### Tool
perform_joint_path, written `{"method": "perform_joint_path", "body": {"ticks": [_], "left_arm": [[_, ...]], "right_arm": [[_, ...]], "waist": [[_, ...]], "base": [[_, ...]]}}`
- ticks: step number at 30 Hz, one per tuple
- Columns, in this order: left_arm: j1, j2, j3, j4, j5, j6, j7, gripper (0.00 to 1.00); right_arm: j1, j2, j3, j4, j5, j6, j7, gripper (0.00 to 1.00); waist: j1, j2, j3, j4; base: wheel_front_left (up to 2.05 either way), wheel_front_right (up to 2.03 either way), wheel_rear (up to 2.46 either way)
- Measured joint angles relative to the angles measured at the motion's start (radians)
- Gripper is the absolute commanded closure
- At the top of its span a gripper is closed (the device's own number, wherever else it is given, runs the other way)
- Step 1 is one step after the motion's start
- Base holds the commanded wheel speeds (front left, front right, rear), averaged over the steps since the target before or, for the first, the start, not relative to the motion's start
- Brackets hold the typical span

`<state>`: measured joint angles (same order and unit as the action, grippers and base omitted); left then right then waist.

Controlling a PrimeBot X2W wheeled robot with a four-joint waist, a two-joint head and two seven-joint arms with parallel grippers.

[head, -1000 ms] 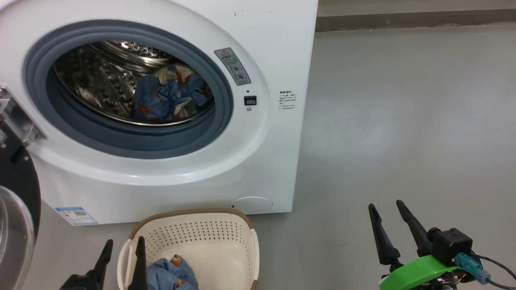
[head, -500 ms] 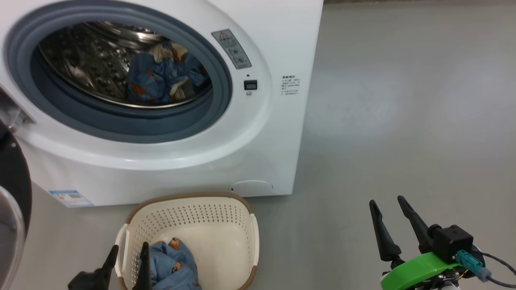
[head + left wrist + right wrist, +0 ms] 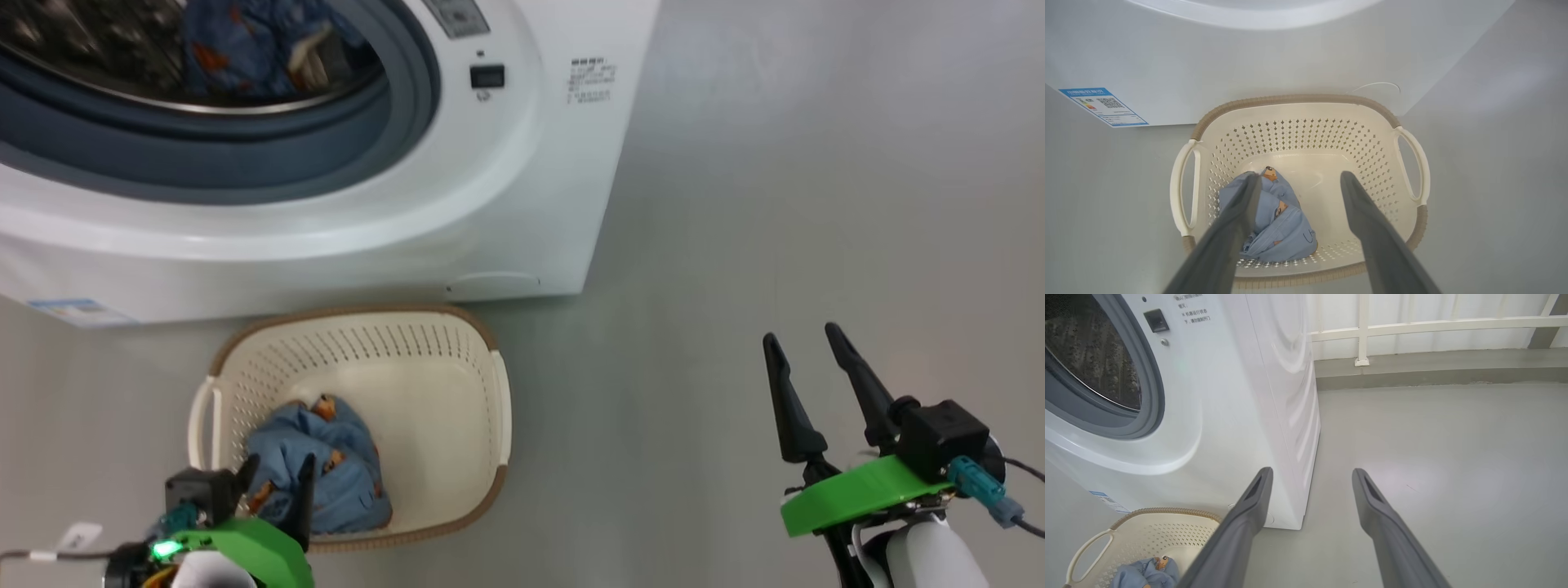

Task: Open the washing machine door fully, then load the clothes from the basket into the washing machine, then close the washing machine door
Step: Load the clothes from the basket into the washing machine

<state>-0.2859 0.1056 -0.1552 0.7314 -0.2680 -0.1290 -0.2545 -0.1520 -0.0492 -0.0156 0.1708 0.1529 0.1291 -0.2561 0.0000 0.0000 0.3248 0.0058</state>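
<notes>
Clothes [image 3: 314, 478] lie bunched in the near-left corner of the basket [image 3: 457, 359], which stands on the floor [image 3: 775, 204] just in front of the washing machine [image 3: 522, 212]. Left gripper [image 3: 279, 462] hangs right over that blue bundle, fingers spread wide, nothing between them. In the wrist view one finger [image 3: 1235, 222] crosses the cloth, and I cannot tell whether its tip touches. Right gripper [image 3: 801, 335] is out to the right, well apart from the basket, over bare floor, jaws wide too and empty. A second blue heap [image 3: 237, 49] of clothes shows inside the drum, behind the grey-blue gasket [image 3: 245, 155], but it is blurred and the opening is cut off by the top edge. Blue label [image 3: 77, 310], low left on the machine: too smeared to read from the head.
</notes>
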Motion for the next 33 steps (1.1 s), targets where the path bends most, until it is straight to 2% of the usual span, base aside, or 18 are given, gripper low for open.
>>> {"method": "perform_joint_path", "body": {"ticks": [6, 14, 19, 27, 33], "left_arm": [[-0.171, 0.05, -0.097, 0.197, -0.063, 0.0, 0.026, 0.0], [-0.342, 0.119, -0.219, 0.374, -0.123, 0.0, 0.089, 0.0], [-0.423, 0.151, -0.275, 0.43, -0.153, 0.0, 0.123, 0.0], [-0.523, 0.209, -0.361, 0.46, -0.267, 0.0, 0.187, 0.0], [-0.584, 0.216, -0.423, 0.461, -0.334, 0.0, 0.239, 0.0]], "right_arm": [[-0.038, 0.0, -0.002, -0.036, -0.001, 0.0, 0.0, 0.0], [-0.081, 0.0, 0.002, -0.073, 0.012, 0.0, 0.0, 0.0], [-0.099, -0.001, 0.006, -0.089, 0.027, 0.0, 0.0, 0.0], [-0.123, -0.001, 0.012, -0.12, 0.042, 0.0, 0.0, 0.0], [-0.132, -0.001, 0.011, -0.137, 0.042, 0.0, 0.0, 0.0]], "waist": [[0.0, 0.0, 0.117, -0.017], [0.0, 0.0, 0.276, -0.052], [0.0, 0.0, 0.365, -0.081], [0.0, 0.0, 0.5, -0.136], [0.0, 0.0, 0.573, -0.157]], "base": [[0.0, 0.0, 0.0], [0.0, 0.0, 0.0], [0.0, 0.0, 0.0], [0.0, 0.0, 0.0], [0.0, 0.0, 0.0]]}}
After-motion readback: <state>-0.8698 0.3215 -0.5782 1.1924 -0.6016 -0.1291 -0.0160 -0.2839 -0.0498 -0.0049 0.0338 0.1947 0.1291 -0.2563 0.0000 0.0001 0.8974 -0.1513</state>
